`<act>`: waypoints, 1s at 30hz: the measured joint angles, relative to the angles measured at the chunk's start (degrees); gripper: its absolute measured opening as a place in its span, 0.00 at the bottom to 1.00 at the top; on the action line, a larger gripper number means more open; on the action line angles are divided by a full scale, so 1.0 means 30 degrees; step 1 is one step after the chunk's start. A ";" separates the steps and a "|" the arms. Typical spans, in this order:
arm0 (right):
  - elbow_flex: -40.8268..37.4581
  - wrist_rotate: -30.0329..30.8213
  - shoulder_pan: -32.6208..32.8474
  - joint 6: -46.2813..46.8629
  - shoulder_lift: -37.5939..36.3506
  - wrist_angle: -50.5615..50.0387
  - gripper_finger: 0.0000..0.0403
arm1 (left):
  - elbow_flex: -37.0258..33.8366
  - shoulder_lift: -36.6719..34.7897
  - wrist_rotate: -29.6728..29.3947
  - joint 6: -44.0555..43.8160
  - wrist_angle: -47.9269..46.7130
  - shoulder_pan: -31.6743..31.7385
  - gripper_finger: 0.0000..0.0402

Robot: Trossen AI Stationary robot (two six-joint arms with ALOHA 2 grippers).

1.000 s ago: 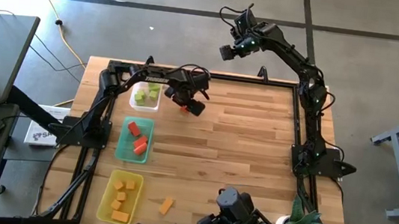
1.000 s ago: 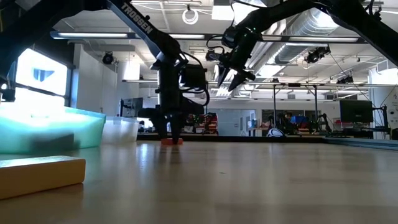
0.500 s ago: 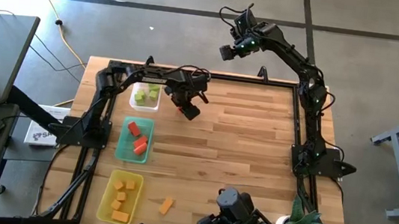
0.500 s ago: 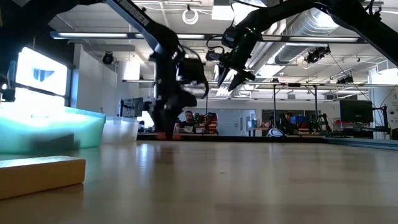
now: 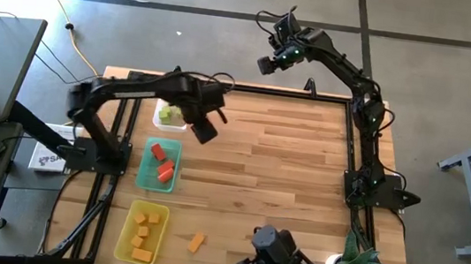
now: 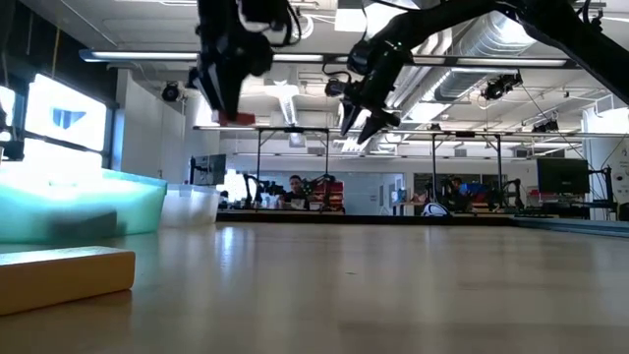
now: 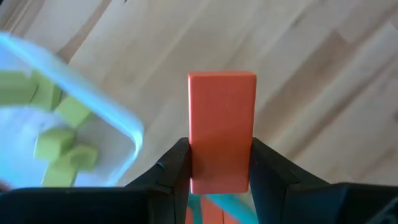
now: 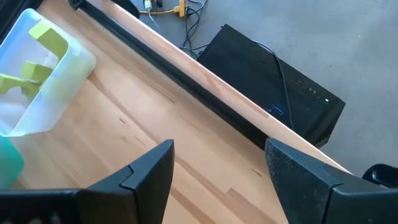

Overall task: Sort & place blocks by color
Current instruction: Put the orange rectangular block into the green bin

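Red bar lifted beside the trays

Red and oblong, a smooth block (image 7: 222, 130) lies level between the left gripper's (image 7: 219, 167) two dark fingers, which press its long sides; about half its length sticks out past the fingertips. The left arm reaches from the table's left side, its gripper raised well above the wood, just right of the clear tray (image 5: 170, 125). In the low view the block (image 6: 236, 118) hangs high over the tabletop. Yellow-green blocks (image 7: 59, 134) lie in the clear tray, red ones (image 5: 161, 163) in the green tray, orange ones (image 5: 144, 230) in the yellow tray (image 5: 125, 233), and one orange block (image 5: 196, 242) sits loose on the table just right of it. The right gripper (image 5: 267, 62) hovers beyond the far edge, fingers spread wide, holding nothing.
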 joint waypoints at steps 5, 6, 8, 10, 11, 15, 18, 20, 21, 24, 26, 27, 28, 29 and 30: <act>0.0000 0.0072 0.0441 -0.0466 0.0000 -0.0029 0.59 | 0.0007 -0.1776 -0.0843 -0.1023 -0.1771 -0.1465 0.25; 0.0000 0.0072 0.0528 -0.0488 0.0000 -0.0116 0.59 | 0.0007 -0.1984 -0.1232 -0.1218 -0.2188 -0.1805 0.26; 0.0000 -0.0017 0.0709 -0.0488 0.0000 -0.0359 0.59 | 0.0007 -0.2296 -0.1988 -0.1587 -0.3142 -0.2357 0.26; 0.0000 -0.0454 0.0892 -0.0494 0.0000 -0.0512 0.59 | -0.0145 -0.2448 -0.2527 -0.1827 -0.3934 -0.2790 0.27; 0.0000 -0.0798 0.0989 -0.0497 0.0000 -0.0565 0.59 | -0.0453 -0.2527 -0.2583 -0.2041 -0.4100 -0.2982 0.27; 0.0000 -0.2066 0.1439 -0.0991 0.0000 -0.0575 0.59 | -0.2732 -0.3010 -0.1522 -0.2793 -0.3709 -0.3724 0.27; 0.0000 -0.2063 0.1797 -0.1037 0.0000 -0.0568 0.59 | -0.4601 -0.3409 -0.0462 -0.3581 -0.2735 -0.4215 0.27; 0.0000 -0.2070 0.2037 -0.1064 0.0000 -0.0561 0.59 | -0.5766 -0.3696 0.0229 -0.4124 -0.2051 -0.4545 0.27; 0.0000 -0.2070 0.2158 -0.1064 0.0000 -0.0568 0.59 | -0.6305 -0.3819 0.0494 -0.4325 -0.1753 -0.4707 0.27; 0.0000 -0.2061 0.2558 -0.1189 0.0000 -0.0722 0.59 | -0.7763 -0.4250 0.0850 -0.4729 -0.1179 -0.5208 0.27; 0.0000 -0.2022 0.2837 -0.1149 0.0000 -0.1007 0.59 | -0.8612 -0.4470 0.0898 -0.4912 -0.0972 -0.5426 0.27; 0.0000 -0.2012 0.2989 -0.0964 0.0000 -0.1142 0.59 | -0.8930 -0.4559 0.0913 -0.4940 -0.0989 -0.5486 0.27; 0.0000 -0.2012 0.3128 -0.0810 0.0000 -0.1286 0.59 | -0.9230 -0.4664 0.0862 -0.4966 -0.0932 -0.5560 0.27; 0.0000 -0.2012 0.3279 -0.0657 0.0000 -0.1326 0.59 | -0.9557 -0.4767 0.0829 -0.4911 -0.0768 -0.5578 0.27; 0.0000 -0.2012 0.3430 -0.0356 0.0000 -0.1325 0.59 | -0.9877 -0.4827 0.0719 -0.4843 -0.0604 -0.5574 0.27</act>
